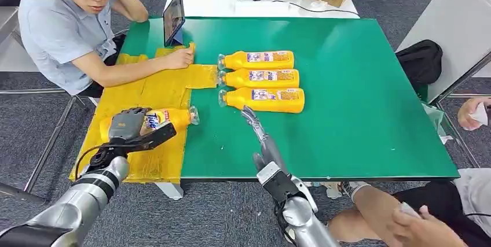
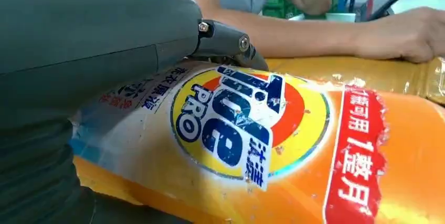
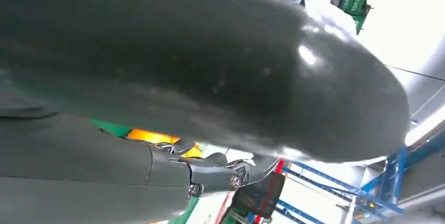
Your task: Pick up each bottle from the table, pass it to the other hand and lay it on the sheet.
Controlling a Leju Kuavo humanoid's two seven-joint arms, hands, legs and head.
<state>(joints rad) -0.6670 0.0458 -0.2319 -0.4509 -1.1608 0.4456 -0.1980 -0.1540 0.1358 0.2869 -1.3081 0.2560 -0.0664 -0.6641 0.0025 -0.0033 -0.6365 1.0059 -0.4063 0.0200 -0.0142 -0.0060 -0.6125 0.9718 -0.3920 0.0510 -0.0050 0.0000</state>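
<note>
My left hand (image 1: 128, 122) grips an orange detergent bottle (image 1: 172, 117) lying sideways over the yellow sheet (image 1: 153, 91), cap pointing right. In the left wrist view, my fingers (image 2: 231, 44) curl over the labelled bottle (image 2: 294, 150). Three more orange bottles lie side by side on the green table: the far one (image 1: 260, 60), the middle one (image 1: 263, 78) and the near one (image 1: 267, 100). My right hand (image 1: 259, 136) hovers open over the table just in front of the near bottle, its fingers stretched toward it and holding nothing. The right wrist view has the hand's grey cover (image 3: 183, 77) close up.
A seated person at the far left presses a hand (image 1: 180, 57) on the sheet's far edge. A tablet (image 1: 173, 18) stands behind it. A black bag (image 1: 421, 62) lies off the table's right side, and another person (image 1: 417, 215) sits at the near right corner.
</note>
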